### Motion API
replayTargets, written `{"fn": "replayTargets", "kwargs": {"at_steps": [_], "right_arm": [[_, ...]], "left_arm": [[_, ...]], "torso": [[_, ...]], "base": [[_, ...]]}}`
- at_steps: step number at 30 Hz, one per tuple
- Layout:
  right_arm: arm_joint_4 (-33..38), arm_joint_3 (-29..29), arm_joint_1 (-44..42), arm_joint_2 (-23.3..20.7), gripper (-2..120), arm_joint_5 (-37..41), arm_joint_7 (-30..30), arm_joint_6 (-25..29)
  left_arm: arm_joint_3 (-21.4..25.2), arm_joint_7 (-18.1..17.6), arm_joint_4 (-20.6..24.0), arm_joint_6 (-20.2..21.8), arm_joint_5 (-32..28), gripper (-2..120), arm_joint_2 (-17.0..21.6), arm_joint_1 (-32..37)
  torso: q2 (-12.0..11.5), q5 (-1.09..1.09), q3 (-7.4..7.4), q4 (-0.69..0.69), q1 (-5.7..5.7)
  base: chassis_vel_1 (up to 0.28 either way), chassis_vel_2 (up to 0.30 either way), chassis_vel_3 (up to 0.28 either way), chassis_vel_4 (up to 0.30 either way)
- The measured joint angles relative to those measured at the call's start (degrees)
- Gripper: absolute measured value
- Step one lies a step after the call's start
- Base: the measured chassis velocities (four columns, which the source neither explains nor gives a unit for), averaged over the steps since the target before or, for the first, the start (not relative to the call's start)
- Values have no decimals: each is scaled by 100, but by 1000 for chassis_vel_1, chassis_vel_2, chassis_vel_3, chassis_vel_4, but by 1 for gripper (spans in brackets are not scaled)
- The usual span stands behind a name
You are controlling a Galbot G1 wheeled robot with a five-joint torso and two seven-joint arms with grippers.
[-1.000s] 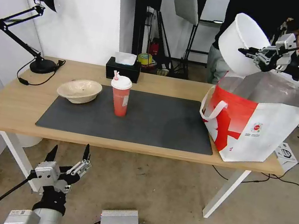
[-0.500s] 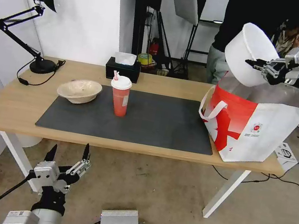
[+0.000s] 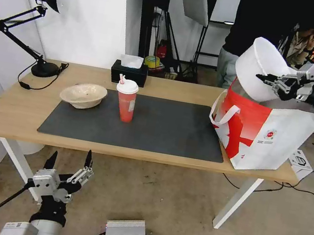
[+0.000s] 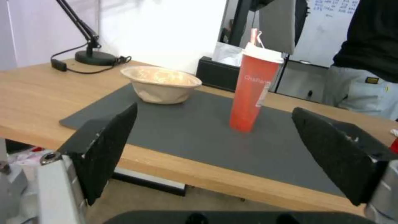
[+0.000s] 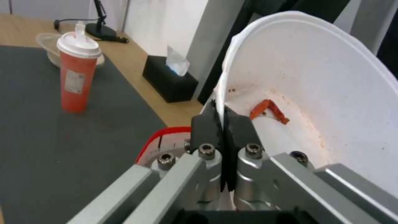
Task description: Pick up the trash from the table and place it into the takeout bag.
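Note:
My right gripper (image 3: 262, 77) is shut on the rim of the large white plastic bowl (image 3: 255, 68), which hangs tilted with its lower part dipping into the open mouth of the white and red takeout bag (image 3: 261, 132) at the table's right end. In the right wrist view the fingers (image 5: 207, 124) pinch the bowl (image 5: 315, 87) wall, and a red food scrap lies inside. The beige paper-pulp bowl (image 3: 83, 94) and the red drink cup (image 3: 126, 100) stand on the dark grey mat (image 3: 163, 128). My left gripper (image 3: 69, 160) is held open in front of the table's front edge, higher than the table top, facing the cup (image 4: 253, 90) and beige bowl (image 4: 159, 84).
A black tissue box (image 3: 129, 71) sits at the table's back edge and a black desk lamp (image 3: 39, 24) stands at the back left. A person in dark clothes stands behind the bag. A silver box (image 3: 125, 232) and cables lie on the floor.
My right gripper has carried the white bowl to the right and down, from above the bag's left rim until the bowl's lower part enters the bag's mouth. The left gripper has risen slightly.

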State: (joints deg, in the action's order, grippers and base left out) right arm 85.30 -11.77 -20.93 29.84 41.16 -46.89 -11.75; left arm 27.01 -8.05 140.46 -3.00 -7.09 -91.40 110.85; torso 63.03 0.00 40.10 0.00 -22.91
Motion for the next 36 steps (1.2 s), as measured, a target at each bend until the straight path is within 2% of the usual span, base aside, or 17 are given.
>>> {"fn": "replayTargets", "kwargs": {"at_steps": [11, 23, 36], "right_arm": [[86, -57, -207, 29, 0, 142, 98, -53], [303, -110, -444, 94, 0, 1002, 783, -424], [383, -141, -458, 48, 0, 1194, 964, -437]], "left_arm": [[-26, 0, -21, 0, 4, 100, -1, 18], [-18, -2, -19, -22, 9, 100, -2, 25], [-23, -2, -10, -50, 9, 100, -3, 27]], "torso": [[0, 0, 0, 0, 0], [0, 0, 1, 0, 0], [0, 0, 1, 0, 0]], "base": [[0, 0, 0, 0], [0, 0, 0, 0], [0, 0, 0, 0]]}}
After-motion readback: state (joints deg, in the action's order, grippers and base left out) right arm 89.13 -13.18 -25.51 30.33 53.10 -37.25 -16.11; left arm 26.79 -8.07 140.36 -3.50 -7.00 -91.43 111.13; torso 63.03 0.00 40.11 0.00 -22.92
